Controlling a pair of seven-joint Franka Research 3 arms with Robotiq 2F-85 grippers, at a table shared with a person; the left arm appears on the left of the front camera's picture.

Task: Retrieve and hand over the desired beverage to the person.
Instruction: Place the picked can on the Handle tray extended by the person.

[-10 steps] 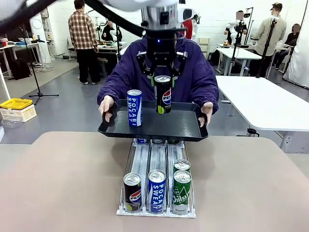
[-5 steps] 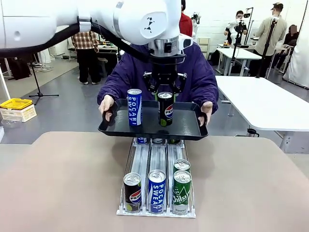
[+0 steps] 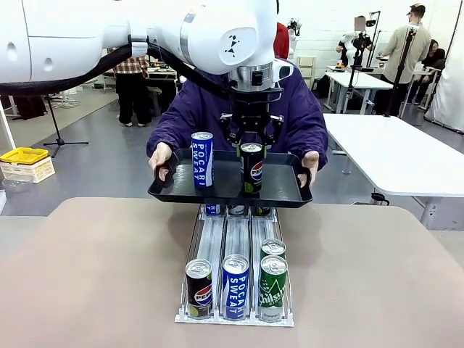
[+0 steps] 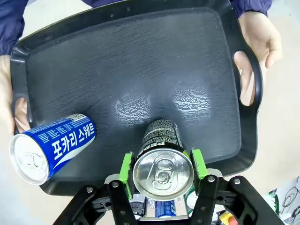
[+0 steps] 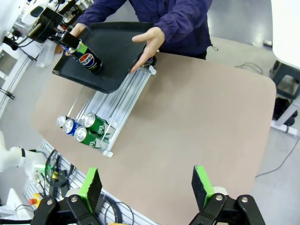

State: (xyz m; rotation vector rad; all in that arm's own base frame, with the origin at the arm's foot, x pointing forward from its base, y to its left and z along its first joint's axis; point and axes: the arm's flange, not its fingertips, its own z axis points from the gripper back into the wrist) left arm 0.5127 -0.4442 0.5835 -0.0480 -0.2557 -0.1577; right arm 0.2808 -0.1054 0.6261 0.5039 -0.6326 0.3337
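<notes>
While my left gripper (image 4: 163, 165) sits around the top of the Pepsi can (image 3: 251, 167), its green pads (image 4: 125, 168) stand just beside the rim on either side, and I cannot tell whether they press the metal or have let go. That can stands upright on the black tray (image 3: 281, 190), toward its near edge in the middle. To its left on the same tray stands a blue Pocari Sweat can (image 3: 201, 160), apart from mine. Both of the person's hands (image 3: 159, 159) grip the tray's handles, left and right, holding it over the far end of the can rack (image 3: 235, 239). Four cans wait at the near end of that rack. My right gripper (image 5: 147, 188) hangs high above the near right part of the tan table (image 5: 201, 112), fingers spread wide with nothing between them.
</notes>
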